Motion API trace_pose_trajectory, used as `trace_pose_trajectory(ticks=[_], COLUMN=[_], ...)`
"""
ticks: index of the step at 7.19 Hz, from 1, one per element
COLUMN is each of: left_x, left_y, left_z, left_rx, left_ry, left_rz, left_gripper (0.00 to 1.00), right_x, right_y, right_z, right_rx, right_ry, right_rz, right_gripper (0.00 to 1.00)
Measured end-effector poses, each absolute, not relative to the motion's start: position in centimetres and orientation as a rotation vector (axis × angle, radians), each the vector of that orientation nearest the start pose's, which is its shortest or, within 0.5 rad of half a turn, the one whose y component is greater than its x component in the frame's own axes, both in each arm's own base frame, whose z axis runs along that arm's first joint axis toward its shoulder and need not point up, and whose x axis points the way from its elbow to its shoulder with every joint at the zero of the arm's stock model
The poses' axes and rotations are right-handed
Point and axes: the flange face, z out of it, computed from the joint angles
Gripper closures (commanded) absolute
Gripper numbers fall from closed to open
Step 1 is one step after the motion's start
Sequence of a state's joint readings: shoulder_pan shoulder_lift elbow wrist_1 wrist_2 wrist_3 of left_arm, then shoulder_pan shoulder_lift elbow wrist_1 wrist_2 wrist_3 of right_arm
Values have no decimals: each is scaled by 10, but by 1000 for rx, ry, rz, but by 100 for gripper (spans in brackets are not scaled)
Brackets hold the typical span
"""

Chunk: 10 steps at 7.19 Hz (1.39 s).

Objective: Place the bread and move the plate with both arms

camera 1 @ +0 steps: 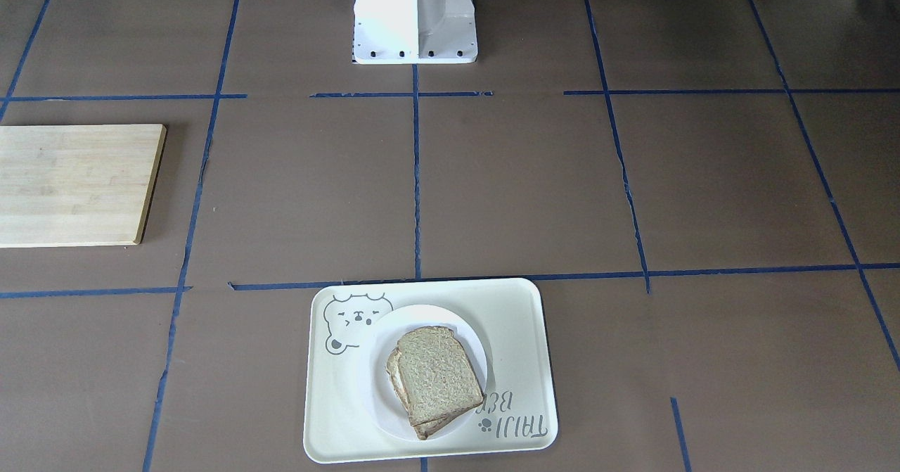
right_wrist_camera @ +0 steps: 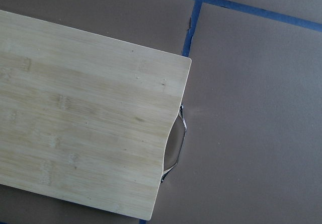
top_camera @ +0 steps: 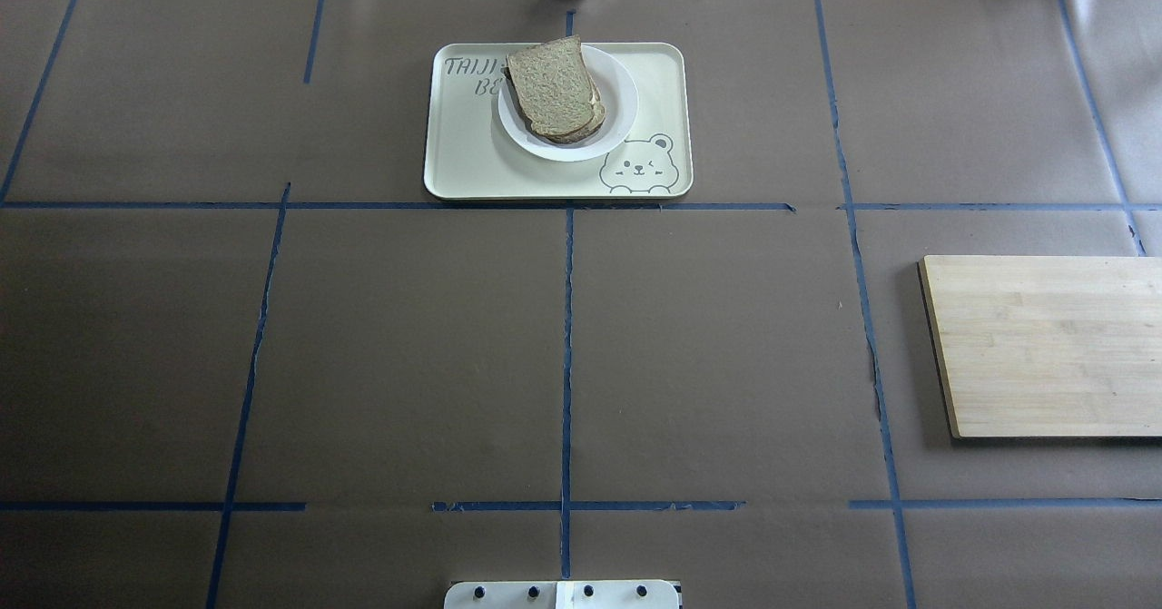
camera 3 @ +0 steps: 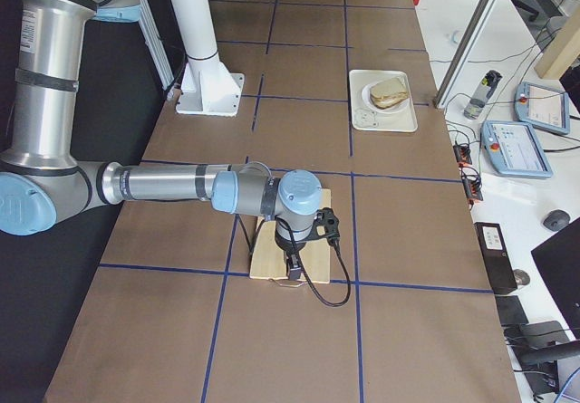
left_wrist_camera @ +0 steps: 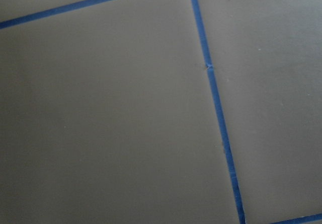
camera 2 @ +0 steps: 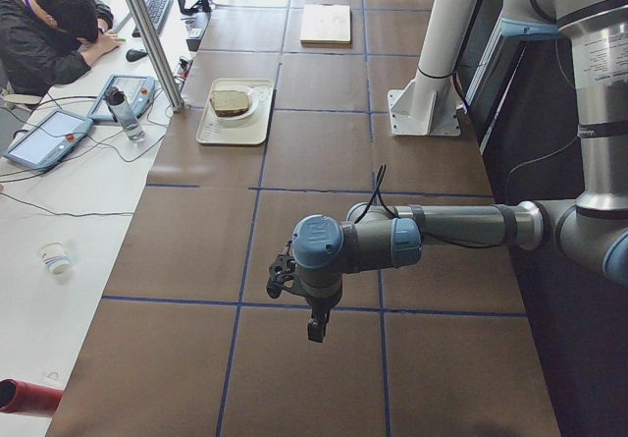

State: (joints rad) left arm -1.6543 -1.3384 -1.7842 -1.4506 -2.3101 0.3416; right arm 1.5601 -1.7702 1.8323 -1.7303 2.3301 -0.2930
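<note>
Tabletop (camera 2: 324, 152), bread (camera 2: 232, 101) far from left gripper (camera 2: 315, 332)

Soft, even light is spreading over the brown paper-covered table (top_camera: 408, 346), leaving shadows faint. The pale rectangular wooden cutting board (top_camera: 1044, 346) is casting a narrow, blurred shadow along its edge facing the table's middle. Well away from the board, the white robot base (camera 1: 415, 15) is glaring, nearly washed out. The left wrist view is looking dimmer; the right is rendering the board's grain crisply.
</note>
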Motion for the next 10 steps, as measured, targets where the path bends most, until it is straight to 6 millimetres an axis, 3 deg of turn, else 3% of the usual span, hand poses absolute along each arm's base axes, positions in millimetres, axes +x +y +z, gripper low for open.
trace_pose_trajectory(ticks=[3,10], left_x=[-100,-99], left_y=[-381,-386], left_z=[662,647], left_rx=[-5,27], left_ry=[745,739], left_rz=[71,81], left_gripper=[0,0], right_x=[60,60], right_y=[-400,-399], right_z=[637,637], right_rx=[13,13], right_ry=[-767,-768], right_rz=[-251,-251], right_gripper=[0,0])
